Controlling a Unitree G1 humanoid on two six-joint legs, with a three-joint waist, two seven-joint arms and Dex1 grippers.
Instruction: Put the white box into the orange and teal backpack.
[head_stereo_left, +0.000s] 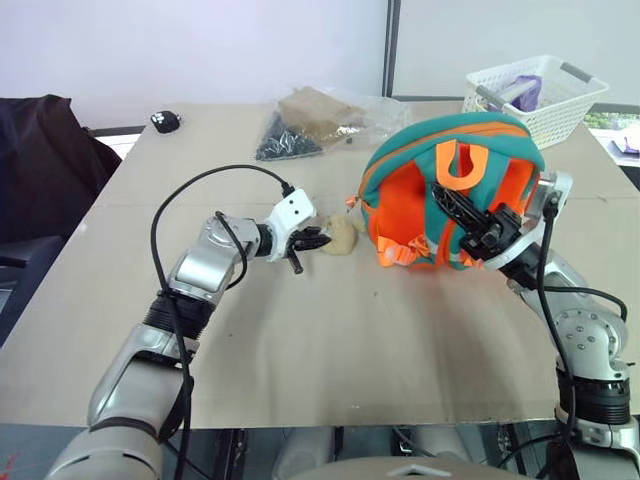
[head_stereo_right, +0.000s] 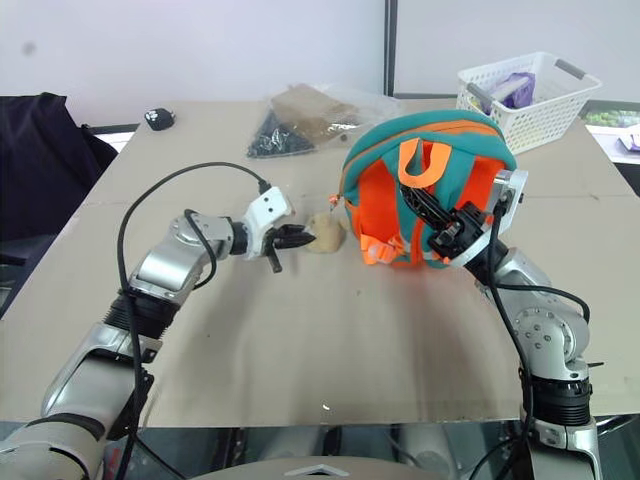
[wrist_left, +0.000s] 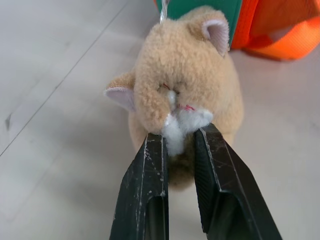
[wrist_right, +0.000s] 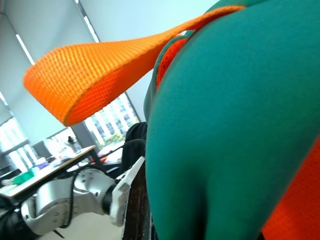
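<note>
Head views: the orange and teal backpack stands upright right of the tabletop's middle, its orange straps facing the near edge. The right claw presses against its strap side; whether its fingers are apart or together cannot be told. The left claw meets the tan plush toy lying just beside the backpack's left base. A white lattice basket sits at the far right corner; a clear bag of dark parts lies by the far edge.

Left wrist view: the two black fingers stand close together, pinching the plush's white muzzle tuft.

Right wrist view: teal fabric and an orange webbing loop lie close ahead.
</note>
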